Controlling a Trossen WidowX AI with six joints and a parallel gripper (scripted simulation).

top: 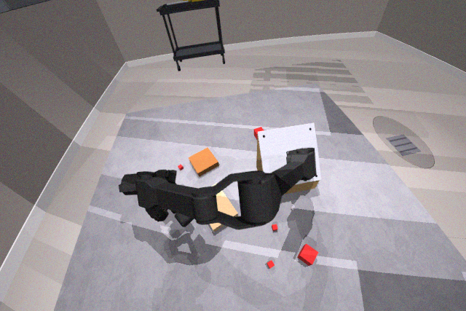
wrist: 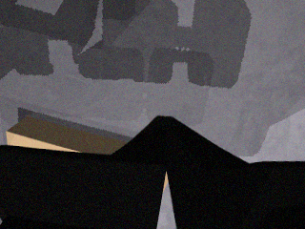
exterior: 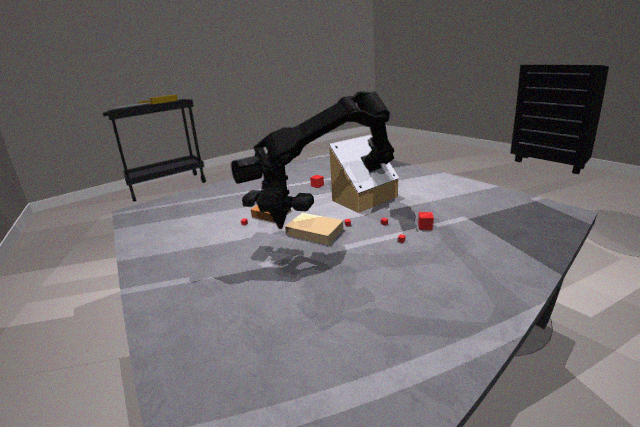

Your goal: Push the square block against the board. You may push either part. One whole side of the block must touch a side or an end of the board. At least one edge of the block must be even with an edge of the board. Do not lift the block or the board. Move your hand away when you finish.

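"Why is the hand (top: 184, 219) (exterior: 280, 223) (wrist: 163, 124) clenched with nothing inside?"

"I think it is for pushing. Closed fingers make one firm tip, and nothing must be lifted."

"And where is the square block?"

"I take it as the orange block (top: 203, 159). From above, it lies on the table (top: 150, 281) (exterior: 258, 350), at eleven o'clock from the pale board (top: 226, 207) (exterior: 314, 226) (wrist: 57, 135), apart from it."

"The hand stands low, about eight o'clock of the board. Does it touch?"

"I cannot tell. To close the gap, a push from the board's five o'clock side would perhaps serve better. A push off-centre could turn the board, so the edges would need care."
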